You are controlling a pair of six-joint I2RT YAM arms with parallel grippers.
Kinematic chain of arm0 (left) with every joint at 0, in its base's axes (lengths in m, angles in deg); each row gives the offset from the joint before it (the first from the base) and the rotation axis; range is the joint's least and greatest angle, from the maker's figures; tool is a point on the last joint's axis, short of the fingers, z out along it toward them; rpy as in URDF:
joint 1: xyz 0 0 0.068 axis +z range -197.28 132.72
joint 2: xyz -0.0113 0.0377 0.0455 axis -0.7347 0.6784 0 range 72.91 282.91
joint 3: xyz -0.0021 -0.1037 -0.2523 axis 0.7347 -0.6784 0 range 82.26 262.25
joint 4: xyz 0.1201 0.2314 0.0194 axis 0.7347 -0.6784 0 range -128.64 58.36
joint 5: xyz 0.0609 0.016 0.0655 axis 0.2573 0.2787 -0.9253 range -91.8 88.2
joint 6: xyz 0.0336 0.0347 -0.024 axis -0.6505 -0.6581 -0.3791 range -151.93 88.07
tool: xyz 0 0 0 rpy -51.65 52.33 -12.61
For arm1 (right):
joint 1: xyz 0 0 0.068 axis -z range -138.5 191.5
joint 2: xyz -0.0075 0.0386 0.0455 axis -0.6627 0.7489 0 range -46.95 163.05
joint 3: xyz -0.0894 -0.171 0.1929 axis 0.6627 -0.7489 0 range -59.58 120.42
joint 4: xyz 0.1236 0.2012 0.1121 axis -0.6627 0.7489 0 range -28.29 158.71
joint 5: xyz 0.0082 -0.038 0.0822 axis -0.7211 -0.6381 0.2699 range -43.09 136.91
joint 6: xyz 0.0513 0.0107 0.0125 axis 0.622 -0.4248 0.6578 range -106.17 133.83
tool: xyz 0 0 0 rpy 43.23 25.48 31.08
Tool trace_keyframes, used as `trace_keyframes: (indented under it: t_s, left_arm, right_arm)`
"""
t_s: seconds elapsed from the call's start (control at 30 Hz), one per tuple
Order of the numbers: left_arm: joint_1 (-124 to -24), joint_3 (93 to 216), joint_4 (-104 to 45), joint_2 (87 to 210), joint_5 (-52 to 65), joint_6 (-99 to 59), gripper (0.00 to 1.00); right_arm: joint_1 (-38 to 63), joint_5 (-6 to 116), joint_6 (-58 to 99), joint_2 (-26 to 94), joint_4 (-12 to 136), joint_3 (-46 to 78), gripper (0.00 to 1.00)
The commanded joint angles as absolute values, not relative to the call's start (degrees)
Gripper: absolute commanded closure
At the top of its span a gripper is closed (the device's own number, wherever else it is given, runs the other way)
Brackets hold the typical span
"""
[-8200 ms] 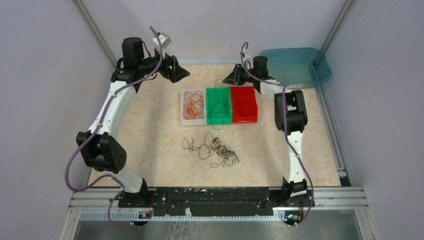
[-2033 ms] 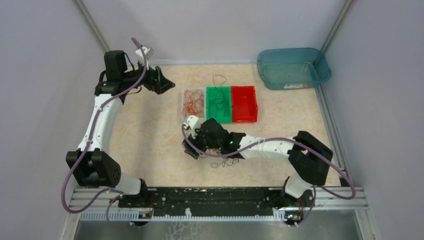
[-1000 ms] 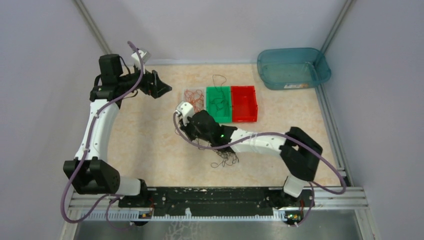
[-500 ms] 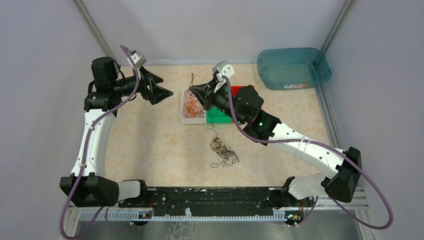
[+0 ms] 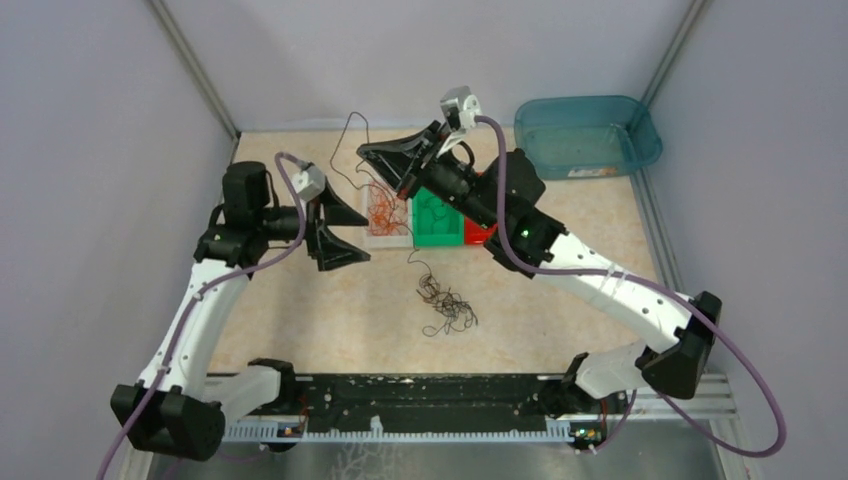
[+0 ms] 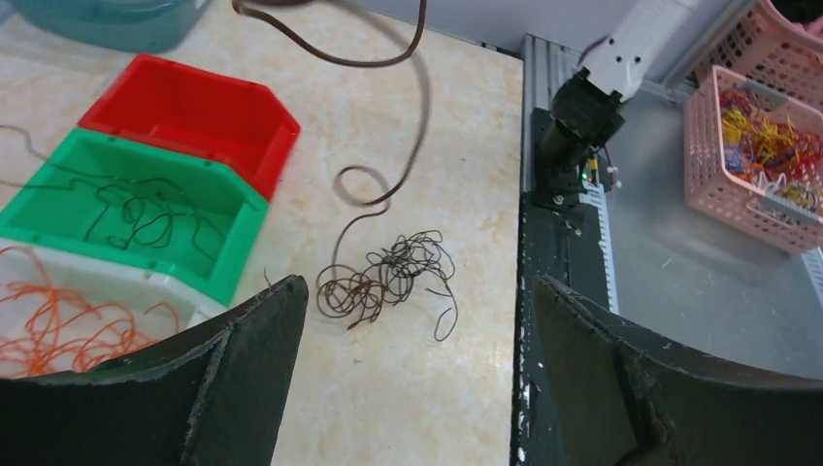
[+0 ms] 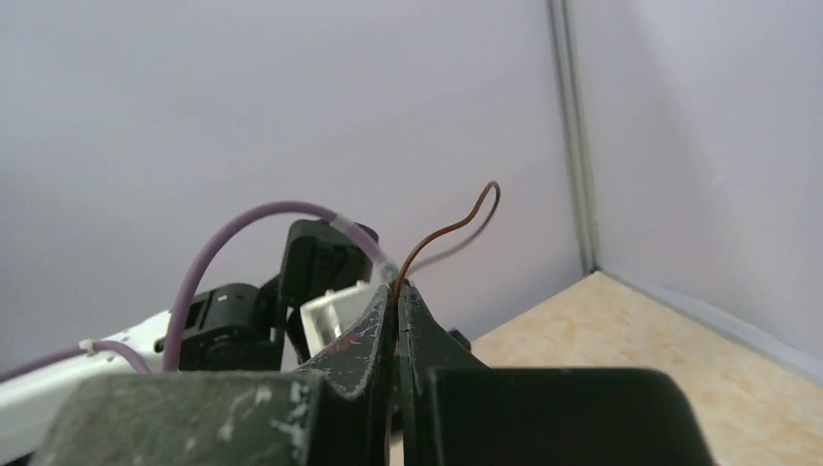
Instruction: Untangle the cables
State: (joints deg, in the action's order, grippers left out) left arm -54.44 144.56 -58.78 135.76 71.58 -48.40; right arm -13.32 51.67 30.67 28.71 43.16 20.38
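Top external view: right pincer pinching one brown cable high above the white tray of orange cables, its arm hiding parts of the green tray and red tray; left pincer spread wide alongside; tangle of dark cables on the table; teal tub in the far right corner.

White bin, green bin and red bin adjoin; teal tub apart.
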Motion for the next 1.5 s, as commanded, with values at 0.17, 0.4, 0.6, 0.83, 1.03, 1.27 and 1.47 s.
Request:
trace_keyframes:
  t_s: [0.17, 0.4, 0.6, 0.83, 1.03, 1.27, 1.47]
  left_arm:
    - [-66.1, 138.1, -37.7, 131.2, 53.7, -38.4, 0.16]
    - [-70.1, 138.9, -36.7, 135.1, 51.7, -36.2, 0.29]
    - [-70.3, 139.5, -34.2, 136.0, 46.5, -33.7, 0.76]
    - [-70.7, 134.7, -32.1, 131.4, 52.4, -32.6, 0.37]
    - [-71.1, 134.8, -28.0, 129.9, 52.4, -29.1, 0.46]
    - [-73.0, 135.8, -26.1, 129.8, 44.3, -29.7, 0.61]
    - [-73.5, 134.6, -26.0, 130.4, 43.1, -28.7, 0.68]
  right_arm:
    - [-13.0, 57.9, 42.2, 32.0, 33.1, 21.8, 1.0]
    - [-12.9, 58.0, 46.2, 31.0, 30.6, 18.9, 1.0]
    - [-12.9, 55.8, 46.7, 28.8, 30.3, 15.5, 1.0]
    - [-12.3, 53.8, 48.3, 26.6, 29.5, 13.5, 1.0]
    - [-12.1, 54.6, 51.2, 26.4, 29.4, 13.5, 1.0]
    - [-12.0, 55.3, 54.0, 25.7, 28.2, 11.6, 1.0]
    - [-11.9, 55.5, 57.3, 24.8, 26.6, 9.5, 1.0]
